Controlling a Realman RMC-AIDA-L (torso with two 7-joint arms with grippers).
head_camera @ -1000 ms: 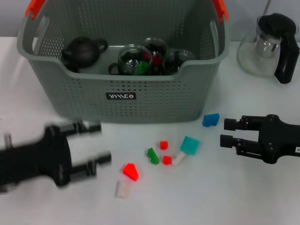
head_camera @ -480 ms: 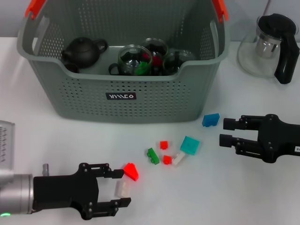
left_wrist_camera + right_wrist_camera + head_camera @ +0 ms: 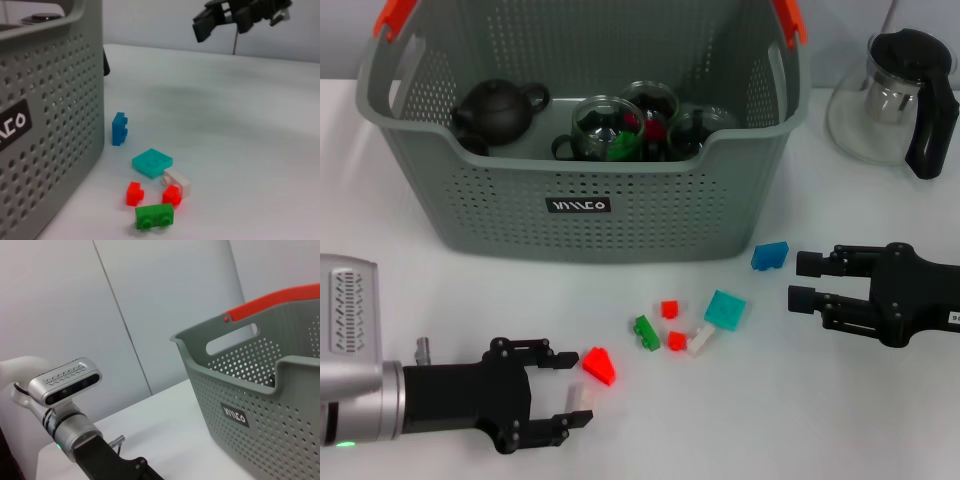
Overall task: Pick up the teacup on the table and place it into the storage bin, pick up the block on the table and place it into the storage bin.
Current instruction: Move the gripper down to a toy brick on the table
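Left hand (image 3: 572, 388) open astride white block (image 3: 582, 398); storage bin (image 3: 620, 200) with black teapot (image 3: 498, 110), glass teacups (image 3: 608, 128).

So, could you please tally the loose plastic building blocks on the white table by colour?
Red plastic blocks: 3
White plastic blocks: 2
Green plastic block: 1
Teal flat plastic block: 1
Blue plastic block: 1
Total: 8

Grey perforated storage bin (image 3: 590, 190), orange handle tops, black label with white letters. Black teapot (image 3: 500, 108) inside. White desk (image 3: 740, 420). Blocks: red (image 3: 599, 365), green (image 3: 646, 332), teal (image 3: 725, 310), blue (image 3: 770, 255). Black claws.
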